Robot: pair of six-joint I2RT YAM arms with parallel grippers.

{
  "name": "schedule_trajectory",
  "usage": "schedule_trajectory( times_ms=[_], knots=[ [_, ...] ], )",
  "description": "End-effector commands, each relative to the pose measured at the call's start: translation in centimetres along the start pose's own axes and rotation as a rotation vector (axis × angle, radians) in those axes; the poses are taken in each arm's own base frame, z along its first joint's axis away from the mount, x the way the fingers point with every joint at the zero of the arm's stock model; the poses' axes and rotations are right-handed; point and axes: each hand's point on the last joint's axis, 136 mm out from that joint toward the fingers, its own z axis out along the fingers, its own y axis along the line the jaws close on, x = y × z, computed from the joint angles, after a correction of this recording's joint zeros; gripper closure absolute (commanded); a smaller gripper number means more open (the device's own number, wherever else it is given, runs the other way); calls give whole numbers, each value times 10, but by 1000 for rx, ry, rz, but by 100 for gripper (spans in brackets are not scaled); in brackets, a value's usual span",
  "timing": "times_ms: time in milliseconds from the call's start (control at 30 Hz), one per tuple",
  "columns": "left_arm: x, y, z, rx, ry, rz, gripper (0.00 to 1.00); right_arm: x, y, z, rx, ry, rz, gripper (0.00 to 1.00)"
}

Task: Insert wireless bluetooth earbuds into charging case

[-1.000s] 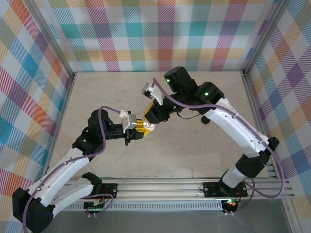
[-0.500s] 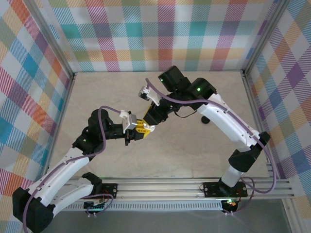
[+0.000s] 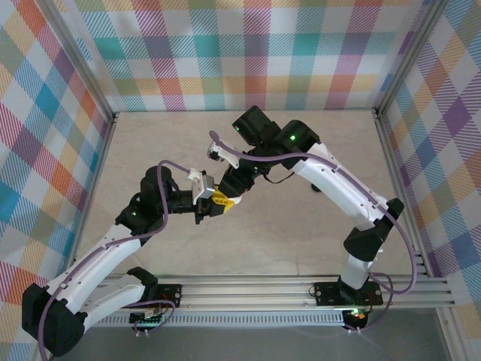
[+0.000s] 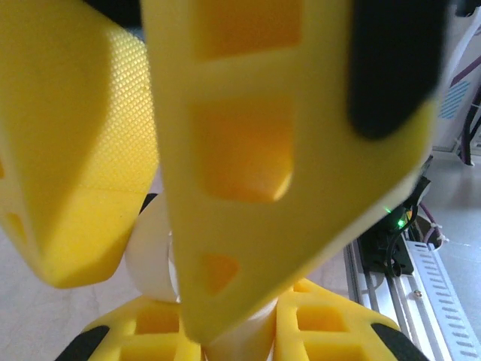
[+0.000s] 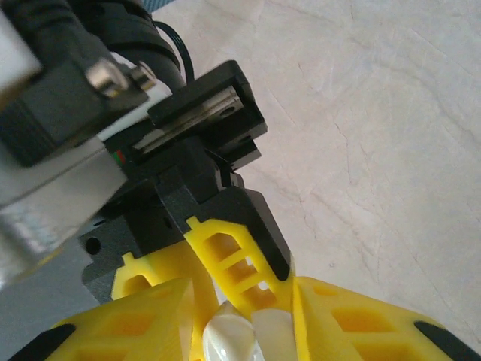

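Both grippers meet over the middle of the table. My left gripper point(image 3: 216, 203) point(image 4: 233, 335) is shut on a white rounded charging case point(image 4: 150, 256), which sits between its yellow fingers point(image 4: 342, 331). My right gripper point(image 3: 225, 195) point(image 5: 240, 335) comes in from the far side. Its jaws stand apart on either side of the case point(image 5: 270, 335) and of one left finger point(image 5: 233, 263). A glossy white rounded part point(image 5: 229, 338) lies beside the case, against the right gripper's left finger. In the left wrist view the right gripper's fingers point(image 4: 248, 150) loom close above. The earbuds are hidden.
A small black object point(image 3: 319, 185) lies on the table behind the right forearm. Metal frame posts point(image 3: 391, 150) edge the table's sides, and an aluminium rail point(image 3: 248, 289) runs along the near edge. Checked walls enclose the back and sides.
The right wrist has swung left and closed in over the left gripper, and its jaws have widened slightly. The left gripper has barely moved and stays shut on the case.
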Motion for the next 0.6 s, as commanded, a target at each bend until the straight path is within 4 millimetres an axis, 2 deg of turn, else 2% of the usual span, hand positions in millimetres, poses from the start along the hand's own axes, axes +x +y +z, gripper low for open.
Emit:
schedule_trajectory(
  times_ms=[0, 300, 567],
  knots=[
    [-23, -6, -2, 25, -49, 70, 100, 2, 2, -2, 5, 26, -29, 63],
    [-24, -4, -2, 13, -50, 78, 100, 11, 0, -2, 50, 68, -36, 72],
    [-22, 0, 0, 2, -46, 71, 100, 12, 6, -3, 46, 57, -60, 73]
  ],
)
